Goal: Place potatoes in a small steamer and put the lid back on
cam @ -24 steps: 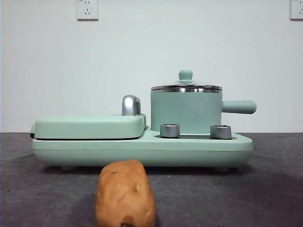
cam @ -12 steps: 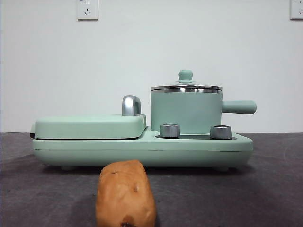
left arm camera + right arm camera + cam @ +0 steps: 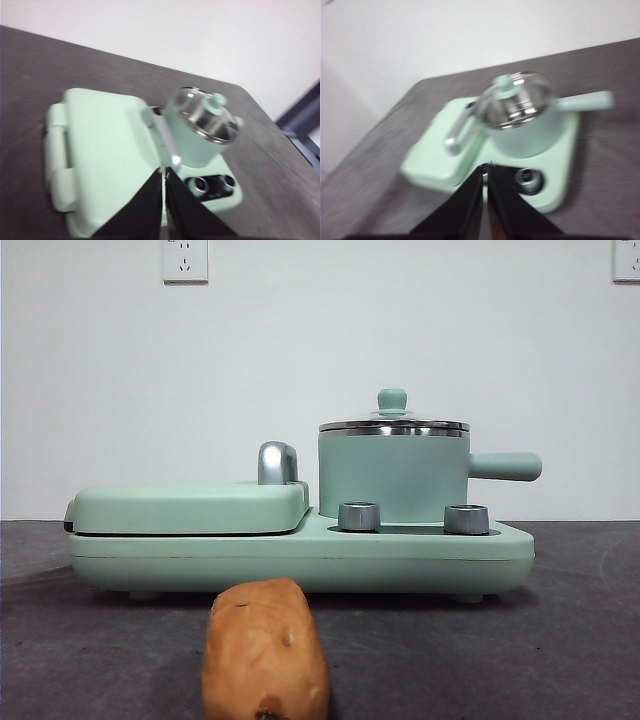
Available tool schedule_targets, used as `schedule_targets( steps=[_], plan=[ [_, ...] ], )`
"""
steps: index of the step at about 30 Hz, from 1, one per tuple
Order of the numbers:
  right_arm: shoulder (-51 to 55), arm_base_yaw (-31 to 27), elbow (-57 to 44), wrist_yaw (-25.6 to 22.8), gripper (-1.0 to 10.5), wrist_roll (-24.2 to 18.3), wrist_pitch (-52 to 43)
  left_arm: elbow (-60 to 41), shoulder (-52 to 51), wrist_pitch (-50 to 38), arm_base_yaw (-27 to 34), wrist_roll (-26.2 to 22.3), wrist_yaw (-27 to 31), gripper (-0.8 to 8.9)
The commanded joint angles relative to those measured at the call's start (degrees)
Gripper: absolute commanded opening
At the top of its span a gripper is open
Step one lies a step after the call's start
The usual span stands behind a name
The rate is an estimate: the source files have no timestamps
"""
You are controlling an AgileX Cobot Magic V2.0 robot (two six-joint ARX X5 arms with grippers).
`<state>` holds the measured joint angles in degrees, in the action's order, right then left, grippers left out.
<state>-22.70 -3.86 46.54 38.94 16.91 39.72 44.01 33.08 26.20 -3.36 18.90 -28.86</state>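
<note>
Two clenched grippers, left gripper (image 3: 163,172) and right gripper (image 3: 485,169), above the small steamer (image 3: 393,478) (lid (image 3: 393,423) on), potato (image 3: 265,650) apart on tabletop (image 3: 560,640).

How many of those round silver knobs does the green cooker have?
2. Both sit on the cooker's base in front of the pot: one silver knob below its left side, the other silver knob below its handle side. None looks hidden.

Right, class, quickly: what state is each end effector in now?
Left end effector: shut, holding nothing.
Right end effector: shut, holding nothing.
</note>
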Motion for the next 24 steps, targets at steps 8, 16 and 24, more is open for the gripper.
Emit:
schedule_targets(
  steps=[8, 16, 24],
  plan=[
    [-6.4, 0.0, 7.3, 6.3, 0.1, -7.3, 3.8, 14.5, 10.3, 9.2, -5.4, -7.5, -5.6, 0.08],
    [-6.4, 0.0, 7.7, 6.3, 0.1, -7.5, 4.6, 18.5, 15.1, 11.6, -9.2, -9.9, -7.2, 0.75],
    [-6.4, 0.0, 7.7, 5.8, 3.8, -7.5, 5.4, 18.5, 17.0, 11.6, -10.5, -9.9, -7.2, 3.17]
  ],
)
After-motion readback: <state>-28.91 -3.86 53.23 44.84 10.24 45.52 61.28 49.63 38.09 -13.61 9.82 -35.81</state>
